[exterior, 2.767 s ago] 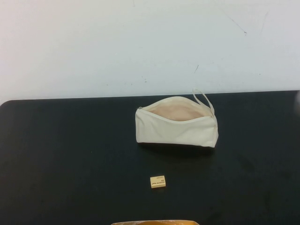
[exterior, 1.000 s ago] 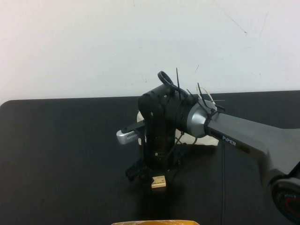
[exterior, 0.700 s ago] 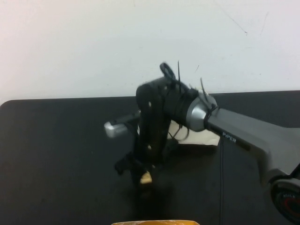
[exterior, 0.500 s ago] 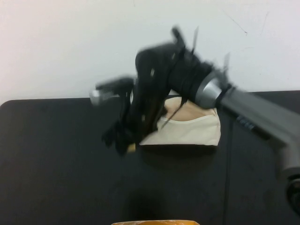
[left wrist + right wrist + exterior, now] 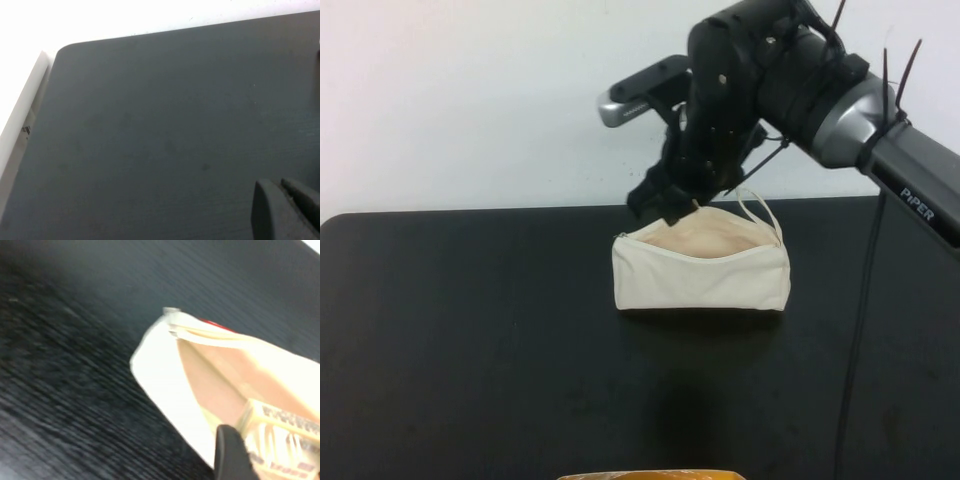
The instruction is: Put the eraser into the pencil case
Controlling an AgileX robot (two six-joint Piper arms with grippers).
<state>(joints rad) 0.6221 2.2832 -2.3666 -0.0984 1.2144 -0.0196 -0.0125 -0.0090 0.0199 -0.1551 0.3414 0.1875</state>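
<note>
The cream-white pencil case (image 5: 700,278) lies unzipped on the black table (image 5: 470,350), with its pink lining showing. My right gripper (image 5: 663,205) hangs just above the left part of its opening. In the right wrist view it is opening around the tan-yellow eraser (image 5: 282,432), with one dark fingertip (image 5: 231,455) against the eraser's side. The eraser is over the pouch's (image 5: 162,367) open mouth. In the high view the eraser is mostly hidden by the fingers. My left gripper (image 5: 284,207) shows only in the left wrist view, shut and empty over bare table.
A white wall stands behind the table. An orange-tan object (image 5: 650,474) shows at the table's front edge. In the left wrist view the table's rounded corner and a white ledge (image 5: 25,115) lie to one side.
My right arm came in, shut on the eraser at the front of the table, and lifted it up and back to above the pouch's opening. The pouch has not moved.
</note>
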